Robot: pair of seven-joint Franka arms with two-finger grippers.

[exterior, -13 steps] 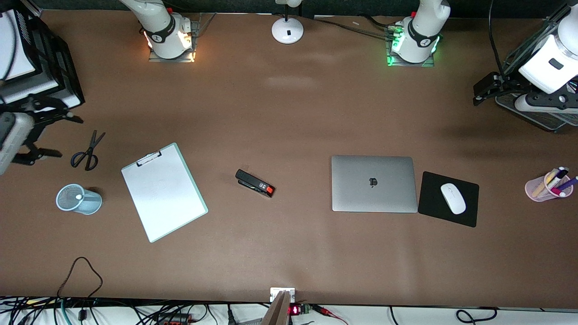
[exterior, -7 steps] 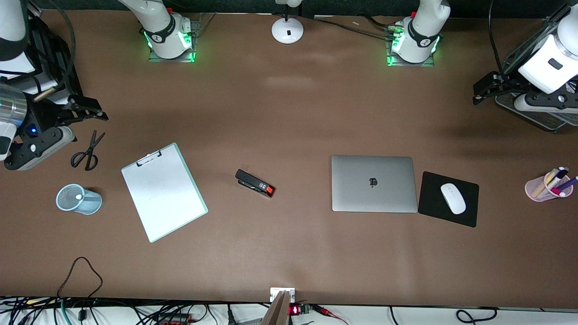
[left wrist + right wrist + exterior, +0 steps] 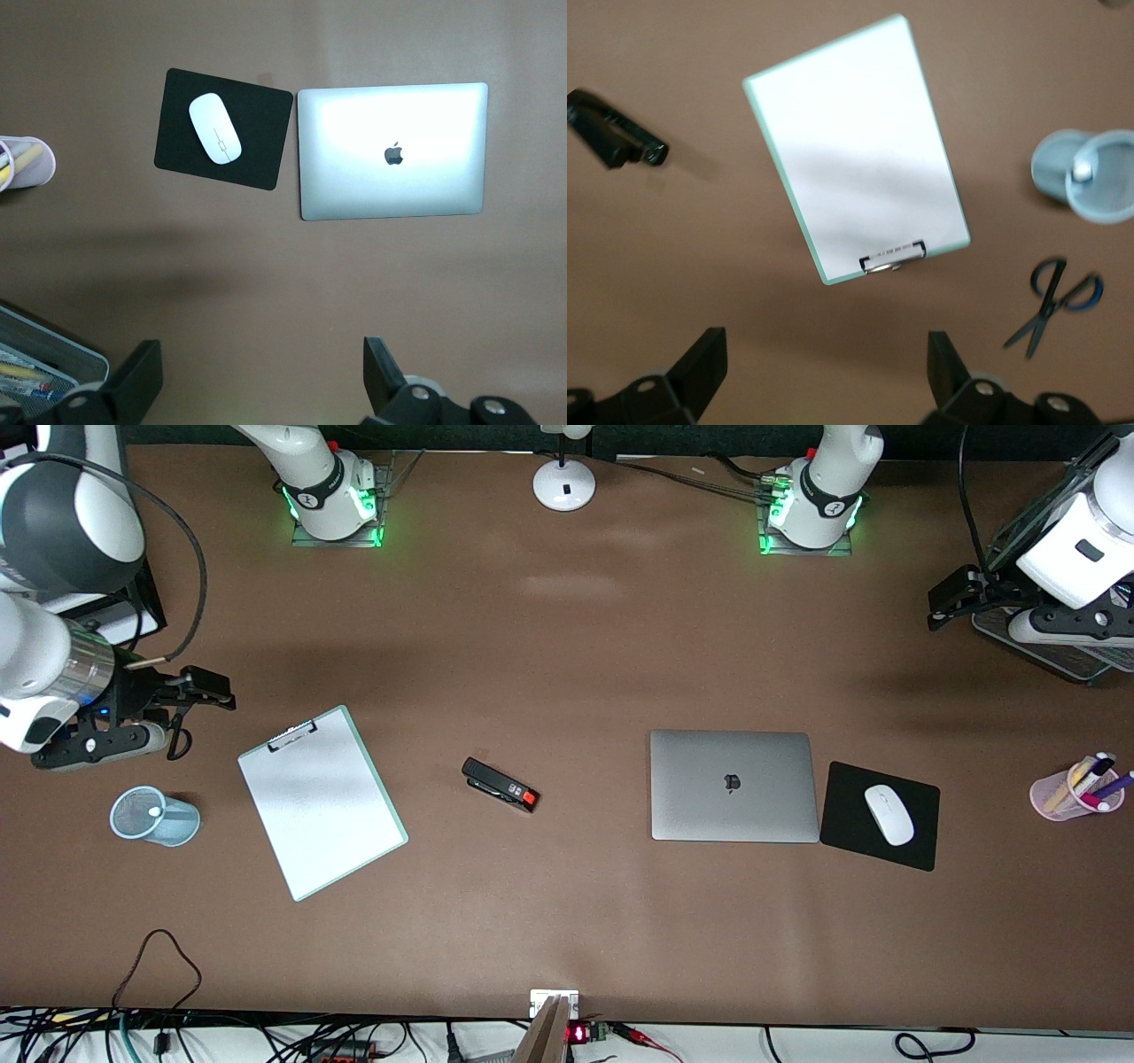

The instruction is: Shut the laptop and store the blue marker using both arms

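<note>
**A:** Which step are we on?

**B:** The laptop (image 3: 733, 786) lies flat with its lid down and the logo up, in the left arm's half of the table, just beside the mouse pad (image 3: 921, 841). I'd call that part done.

**A:** And the blue marker?

**B:** I can't find it lying loose on the table. The pink cup (image 3: 1063, 793) at the edge by the left arm's end holds several pens, and a mesh tray (image 3: 44, 345) near that corner holds a few more. I can't tell whether either one holds ours.

**A:** The grippers?

**B:** Both are empty with jaws spread wide. The left gripper (image 3: 259, 376) hangs over the edge at the left arm's end, beside the tray. The right gripper (image 3: 824, 363) hovers over the scissors (image 3: 1052, 305), beside the clip end of the clipboard (image 3: 321, 802), toward the right arm's end.

**A:** So what's next?

**B:** Probably only checking where the marker is. If it's stowed, nothing needs gripping and the arms can simply wait.
</note>
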